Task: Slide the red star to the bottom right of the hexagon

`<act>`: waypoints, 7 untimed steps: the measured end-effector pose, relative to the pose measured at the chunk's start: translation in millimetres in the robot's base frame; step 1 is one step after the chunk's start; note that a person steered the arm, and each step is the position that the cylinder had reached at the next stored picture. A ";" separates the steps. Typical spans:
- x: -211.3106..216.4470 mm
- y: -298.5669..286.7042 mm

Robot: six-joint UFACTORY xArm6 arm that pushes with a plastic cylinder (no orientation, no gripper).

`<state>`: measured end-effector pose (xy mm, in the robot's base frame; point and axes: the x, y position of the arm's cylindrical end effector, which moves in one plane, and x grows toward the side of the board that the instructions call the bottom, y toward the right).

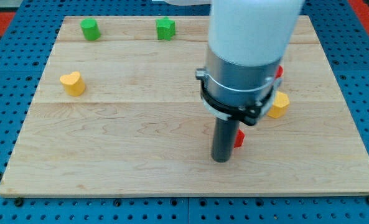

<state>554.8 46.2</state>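
A red block (239, 138), mostly hidden behind my rod, shows as a small red edge just right of my tip (221, 160); its shape cannot be made out. The yellow hexagon (278, 104) lies up and to the right of it, partly covered by the arm's collar. Another red block (279, 71) peeks out above the hexagon at the arm's right edge. My tip rests on the board in its lower middle, touching or nearly touching the lower red block's left side.
A green cylinder (89, 28) and a green star (165, 28) sit along the view's top edge of the wooden board (109, 143). A yellow heart-like block (73, 83) lies at the left. The arm's wide body hides the board's upper middle right.
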 end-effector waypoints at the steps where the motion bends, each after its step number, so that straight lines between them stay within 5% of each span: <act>1: -15.8 -7.0; 2: -16.4 16.8; 3: 10.4 -35.7; 4: -19.4 -31.2; 5: -50.3 17.6; 7: -13.5 55.4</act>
<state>541.2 101.6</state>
